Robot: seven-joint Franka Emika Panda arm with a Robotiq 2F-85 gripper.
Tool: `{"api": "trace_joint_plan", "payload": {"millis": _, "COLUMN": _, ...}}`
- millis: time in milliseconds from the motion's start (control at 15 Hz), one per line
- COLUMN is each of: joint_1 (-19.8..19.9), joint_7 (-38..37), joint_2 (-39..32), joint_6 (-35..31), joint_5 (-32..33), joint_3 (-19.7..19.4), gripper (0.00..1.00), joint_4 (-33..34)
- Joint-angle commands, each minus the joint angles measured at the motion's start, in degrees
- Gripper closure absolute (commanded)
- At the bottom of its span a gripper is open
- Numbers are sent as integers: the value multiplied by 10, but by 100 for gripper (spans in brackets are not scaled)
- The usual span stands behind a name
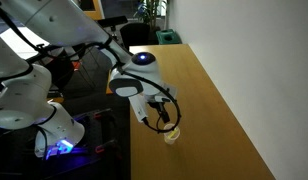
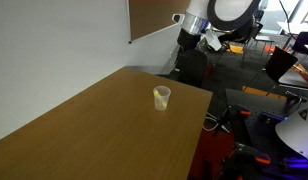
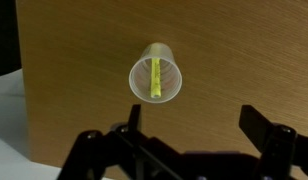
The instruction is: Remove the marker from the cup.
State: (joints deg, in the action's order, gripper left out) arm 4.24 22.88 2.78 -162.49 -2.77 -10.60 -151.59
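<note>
The small translucent cup (image 3: 171,80) stands upright on the wooden table, and the short yellow marker (image 3: 154,78) stands inside it. Both exterior views show the cup (image 1: 172,136) (image 2: 163,102), and a bit of yellow marker (image 2: 159,93) shows at its rim. My gripper (image 3: 197,125) is open and empty, its two dark fingers spread wide. It hangs above the table beside the cup and touches neither cup nor marker. In an exterior view the gripper (image 1: 160,114) is just above and next to the cup.
The wooden table (image 1: 219,110) (image 2: 94,130) runs along a white wall (image 1: 254,60). The cup stands near the table's edge on the robot's side. Beyond that edge are chairs, cables and lab equipment (image 2: 269,70).
</note>
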Motion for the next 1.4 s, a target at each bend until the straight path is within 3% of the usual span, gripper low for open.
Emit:
{"api": "trace_joint_plan", "payload": {"millis": 0, "joint_1": -4, "joint_7": 89, "joint_2": -50, "joint_6": -5, "joint_5": -87, "joint_3": -6, "gripper": 0, "joint_4": 25}}
{"api": "trace_joint_plan", "payload": {"millis": 267, "joint_1": 19, "joint_7": 144, "joint_2": -97, "joint_6": 6, "joint_5": -130, "joint_3": -8, "gripper": 0, "joint_4": 53}}
{"api": "trace_joint_plan", "payload": {"millis": 400, "joint_1": 14, "joint_7": 120, "joint_2": -81, "joint_6": 0, "joint_5": -114, "joint_3": -7, "gripper": 0, "joint_4": 35}}
{"api": "trace_joint_plan", "payload": {"millis": 867, "joint_1": 16, "joint_7": 104, "joint_2": -121, "joint_6": 13, "joint_5": -102, "joint_3": -16, "gripper": 0, "joint_4": 69}}
{"api": "trace_joint_plan", "payload": {"millis": 1333, "joint_1": -1, "joint_7": 62, "joint_2": -166, "joint_6": -47, "joint_5": -97, "joint_3": -19, "gripper": 0, "joint_4": 78}}
